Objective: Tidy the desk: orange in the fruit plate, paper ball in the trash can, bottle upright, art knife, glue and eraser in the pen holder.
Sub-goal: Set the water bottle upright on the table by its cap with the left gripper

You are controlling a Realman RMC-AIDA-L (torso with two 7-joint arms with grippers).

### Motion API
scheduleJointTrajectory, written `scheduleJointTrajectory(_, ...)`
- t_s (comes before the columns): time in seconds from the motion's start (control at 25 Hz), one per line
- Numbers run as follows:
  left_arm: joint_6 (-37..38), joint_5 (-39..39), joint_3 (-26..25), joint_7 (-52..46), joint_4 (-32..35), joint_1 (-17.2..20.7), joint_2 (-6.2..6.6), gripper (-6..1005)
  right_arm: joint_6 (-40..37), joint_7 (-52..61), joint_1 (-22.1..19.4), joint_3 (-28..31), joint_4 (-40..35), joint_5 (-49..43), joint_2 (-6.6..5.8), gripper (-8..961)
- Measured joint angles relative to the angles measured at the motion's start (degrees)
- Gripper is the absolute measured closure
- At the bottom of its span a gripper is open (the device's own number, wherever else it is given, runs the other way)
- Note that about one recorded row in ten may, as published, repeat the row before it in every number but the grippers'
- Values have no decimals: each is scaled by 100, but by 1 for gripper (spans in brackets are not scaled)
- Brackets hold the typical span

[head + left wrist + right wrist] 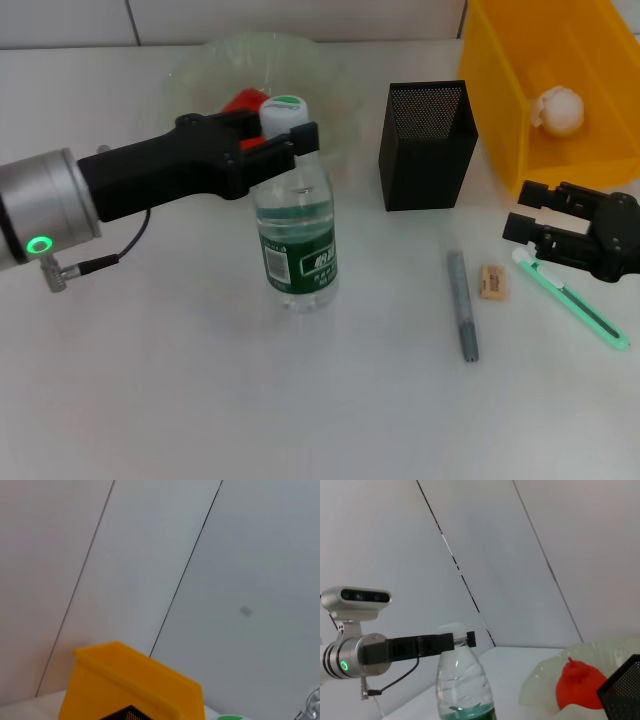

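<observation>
The clear bottle (296, 240) stands upright on the white desk (200, 400), with my left gripper (287, 140) shut around its neck just under the white cap. The right wrist view shows the same bottle (462, 680) and left gripper (456, 640). The orange (243, 100) lies in the pale green fruit plate (190, 70). The paper ball (558, 110) rests in the yellow trash can (500, 90). The grey glue (462, 305), tan eraser (491, 282) and mint-green art knife (575, 298) lie on the desk right of the black pen holder (425, 145). My right gripper (522, 210) hangs open just above the knife's white end.
The trash can stands at the back right, close beside the pen holder. The left wrist view shows the trash can (130, 685) and the wall behind it. The orange (577, 685) and plate (540, 685) appear to the right of the bottle in the right wrist view.
</observation>
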Motion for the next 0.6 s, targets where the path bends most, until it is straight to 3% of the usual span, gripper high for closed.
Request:
scheduleJointTrajectory(0.16, 599, -221, -464, 895, -558, -76, 0, 555, 13, -1, 111, 13, 78, 14, 3, 249)
scheduleJointTrajectory(0.24, 1183, -239, -941, 1684, -1075, -141, 1, 555, 13, -3, 172, 17, 108, 17, 10, 250)
scheduleJointTrajectory(0.6, 1919, -247, -1689, 3845, -2489, -338, 15, 556, 23, -7, 302, 18, 152, 19, 74, 251)
